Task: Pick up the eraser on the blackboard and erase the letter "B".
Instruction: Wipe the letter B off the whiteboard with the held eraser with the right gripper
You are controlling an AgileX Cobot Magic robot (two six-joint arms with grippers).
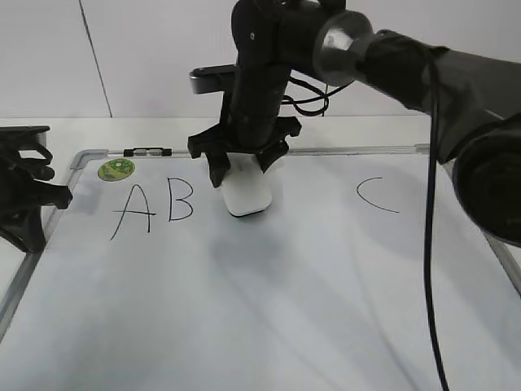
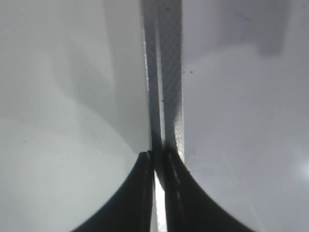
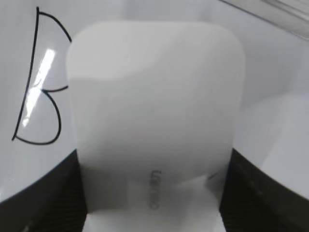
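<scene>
Status: grasp stage complete, erasing not begun.

The right claw [image 1: 242,173] stands at upper centre of the exterior frame, closed onto the eraser [image 1: 247,194], which sits between its 2 dark fingers. In the right wrist view the white block fills the middle of the frame, a finger pressed against each lower side. Whether its felt face touches the blackboard [image 1: 269,309] or hangs just above it cannot be told.

The letter "B" [image 1: 180,200] is intact, every stroke unbroken, just left of the eraser and apart from it. The right wrist view confirms this: the "B" [image 3: 38,82] lies whole at left of frame, beside the block's edge. The "A" [image 1: 133,210] and the "C" [image 1: 375,195] are likewise untouched, and the green sticker [image 1: 116,169] sits near the board's upper left corner.

The left claw [image 2: 157,157] rests at the board's left frame; its fingers show pressed together, holding nothing.

Outstanding, by judgement: shift the eraser left onto the "B", press down and wipe without reaching the "A".
</scene>
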